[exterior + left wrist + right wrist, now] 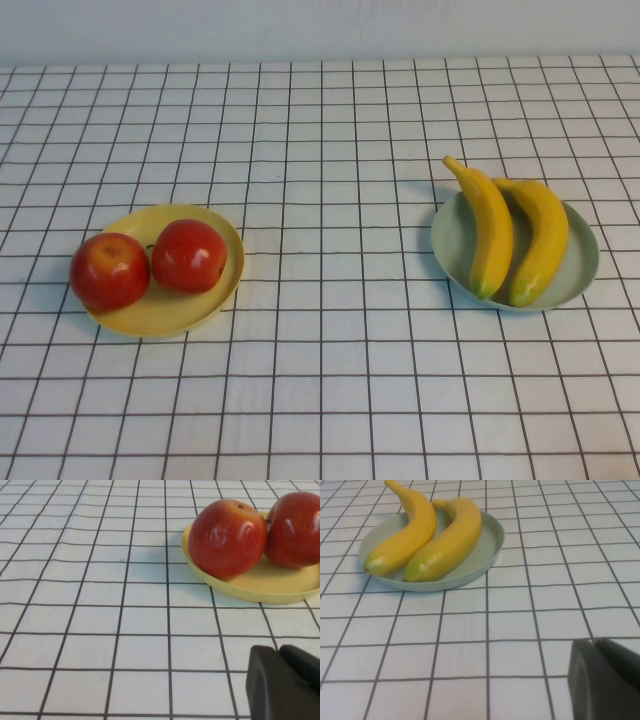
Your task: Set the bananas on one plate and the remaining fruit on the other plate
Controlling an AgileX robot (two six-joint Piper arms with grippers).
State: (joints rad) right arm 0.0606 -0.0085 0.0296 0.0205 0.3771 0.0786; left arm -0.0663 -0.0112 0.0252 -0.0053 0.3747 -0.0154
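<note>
Two yellow bananas (pixel 495 228) (pixel 540 240) lie side by side on the pale blue-green plate (pixel 582 270) at the right; they also show in the right wrist view (pixel 410 532) (pixel 450 537) on that plate (pixel 487 550). Two red apples (pixel 110 270) (pixel 189 255) sit on the yellow plate (pixel 170 312) at the left, and show in the left wrist view (pixel 227 537) (pixel 295 527) on that plate (pixel 280 587). My left gripper (pixel 279 650) is shut and empty over the cloth, short of the yellow plate. My right gripper (pixel 597 642) is shut and empty, short of the blue-green plate. Neither gripper shows in the high view.
A white cloth with a black grid (pixel 330 330) covers the whole table. A pale wall (pixel 320 25) runs along the far edge.
</note>
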